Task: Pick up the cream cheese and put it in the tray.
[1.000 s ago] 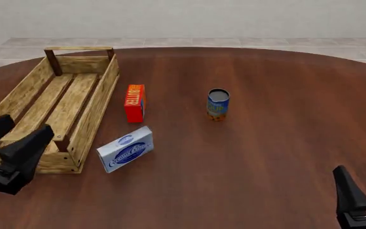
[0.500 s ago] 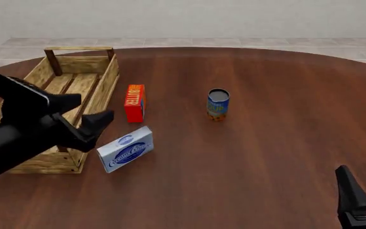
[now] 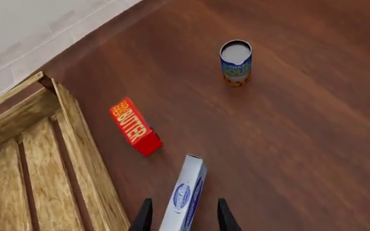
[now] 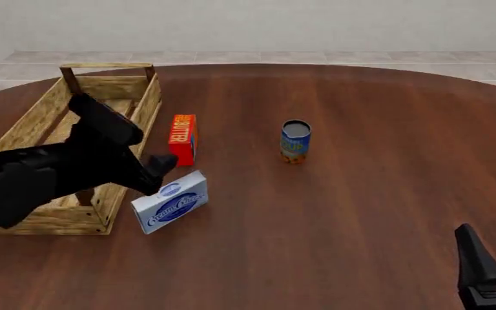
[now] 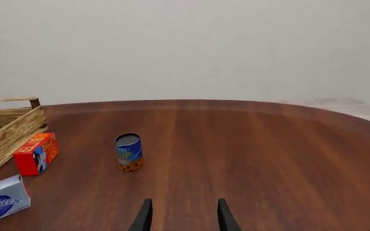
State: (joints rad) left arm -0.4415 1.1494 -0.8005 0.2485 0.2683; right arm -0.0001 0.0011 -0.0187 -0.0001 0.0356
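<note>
The cream cheese (image 4: 170, 202) is a flat white and blue box lying on the table just right of the tray's near corner. The tray (image 4: 33, 132), a big light-wood crate, stands at the left. My left gripper (image 4: 155, 165) reaches across the tray's right wall and hovers open just above the box's far left end. In the left wrist view the cream cheese (image 3: 186, 187) shows between the two spread fingertips of the left gripper (image 3: 183, 208), apart from them. My right gripper (image 4: 492, 240) stands open at the near right, holding nothing.
A red-orange butter box (image 4: 181, 139) stands on edge just beyond the cream cheese, close to the tray's right wall. A blue and yellow can (image 4: 296, 142) stands upright mid-table. The right wrist view shows the can (image 5: 129, 152), butter box (image 5: 36, 154) and tray (image 5: 8, 130).
My left arm has swung from the near left corner up over the tray and rightward, bringing its open gripper over the cream cheese. The right arm and the objects have not moved.
</note>
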